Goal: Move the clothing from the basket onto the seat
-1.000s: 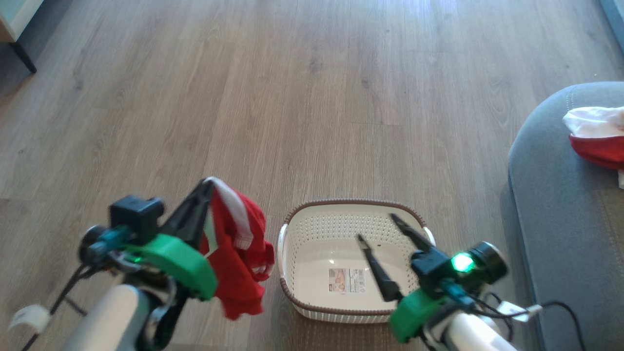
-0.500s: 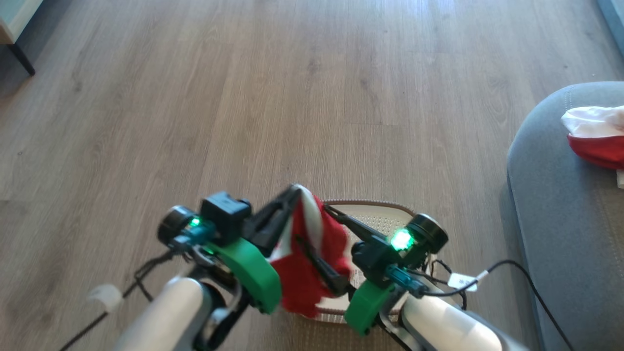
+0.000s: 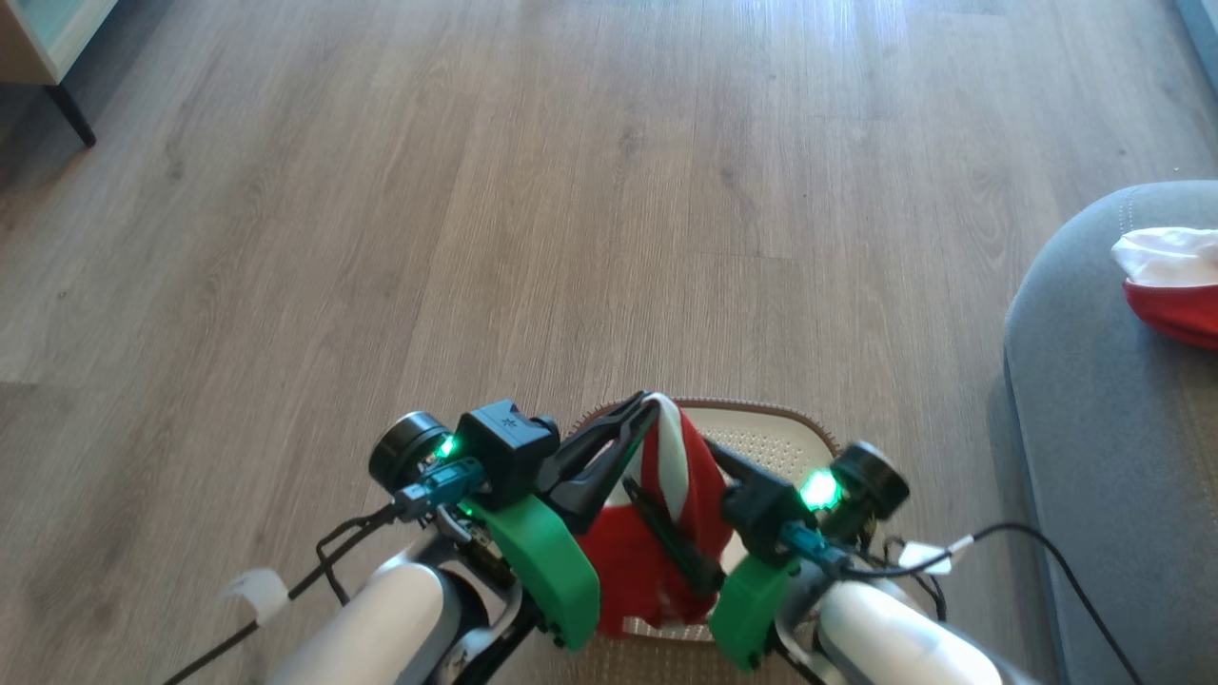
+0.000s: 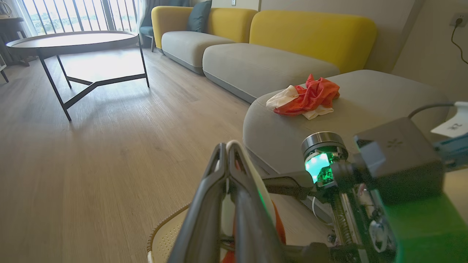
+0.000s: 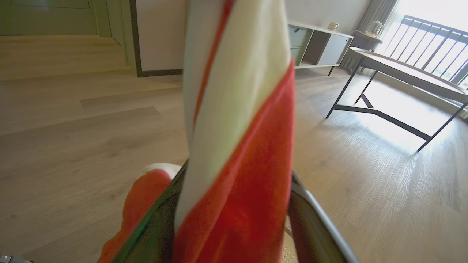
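- Above the basket (image 3: 771,433), close in front of the robot, the left gripper (image 3: 649,404) dangles a red jersey (image 3: 693,474), jaws pressed together on its white trim band (image 3: 672,436).
- From the right, the right gripper (image 3: 668,463) meets it with jaws spread, one finger on either side of the hanging cloth and not visibly pinching it.
- Far right, the grey seat (image 3: 1094,428) carries another red-and-white garment (image 3: 1175,304) near its rounded corner. The basket's far end looks bare, though the arms hide most of it.
- The step in hand looks like a handover from the left gripper to the right. Done well, the right jaws would close lower on the red body, clear of the left pinch, so the cloth hangs short and clears the basket rim.
- The left gripper should then let go, and the right release only once the jersey is over the basket, inside the rim.
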You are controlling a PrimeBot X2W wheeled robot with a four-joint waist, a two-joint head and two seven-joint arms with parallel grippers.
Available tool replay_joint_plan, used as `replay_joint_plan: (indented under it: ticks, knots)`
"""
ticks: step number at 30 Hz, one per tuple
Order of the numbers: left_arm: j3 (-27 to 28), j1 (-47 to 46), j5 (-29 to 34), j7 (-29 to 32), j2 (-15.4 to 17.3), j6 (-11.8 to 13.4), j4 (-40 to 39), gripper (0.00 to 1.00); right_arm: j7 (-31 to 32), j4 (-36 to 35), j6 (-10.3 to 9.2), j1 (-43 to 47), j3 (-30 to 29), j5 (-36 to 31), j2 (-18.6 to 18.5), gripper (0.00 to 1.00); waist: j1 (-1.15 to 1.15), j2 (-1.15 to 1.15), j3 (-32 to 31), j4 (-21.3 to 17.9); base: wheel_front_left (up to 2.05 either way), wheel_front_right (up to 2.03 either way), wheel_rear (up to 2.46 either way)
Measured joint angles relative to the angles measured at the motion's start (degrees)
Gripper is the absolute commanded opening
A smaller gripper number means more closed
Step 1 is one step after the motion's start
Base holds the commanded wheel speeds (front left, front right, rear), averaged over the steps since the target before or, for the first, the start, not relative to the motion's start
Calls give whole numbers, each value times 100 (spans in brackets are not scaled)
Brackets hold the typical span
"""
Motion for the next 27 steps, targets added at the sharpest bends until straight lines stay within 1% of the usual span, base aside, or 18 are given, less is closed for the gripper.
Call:
replay_joint_plan:
  ticks: [1,2,3,4,10,11,12,14,15,16,20,27]
  knots:
    - [-9,0,0,29,0,1,-58,0,0,57,0,51,13,19,-14,48,0,0,1,0,0,0,0]
    - [-21,0,0,63,0,1,-115,0,0,93,0,97,13,63,-20,48,0,0,7,0,0,0,0]
    - [-31,0,0,66,0,1,-153,0,0,129,0,121,20,110,-20,13,0,0,12,0,0,0,0]
    - [-36,0,0,76,0,2,-187,0,0,149,0,120,32,153,-19,0,0,0,17,-2,0,0,0]
    - [-36,0,-1,122,10,53,-286,0,0,145,0,94,35,252,5,0,0,0,50,-34,0,0,0]
    - [-36,0,-1,122,13,53,-287,10,0,146,0,91,35,252,4,0,0,0,55,-40,0,0,0]
    - [-35,0,-1,122,22,54,-287,25,0,144,0,88,33,256,4,0,0,0,59,-46,0,0,0]
    - [-32,0,-1,112,35,57,-286,60,0,134,0,87,14,303,4,0,0,0,70,-60,0,0,0]
    - [-29,0,-1,109,36,62,-285,93,0,132,0,86,10,302,3,0,0,0,75,-68,0,0,0]
    - [-23,1,-1,101,36,71,-283,100,0,127,0,86,4,302,3,0,0,0,80,-75,0,0,0]
    - [-22,1,-1,-32,43,107,-230,100,0,111,0,87,-79,302,-13,0,0,0,86,-109,0,0,0]
    - [-21,3,51,-354,49,100,21,100,0,40,0,87,-516,299,-111,0,0,0,182,-251,0,0,0]
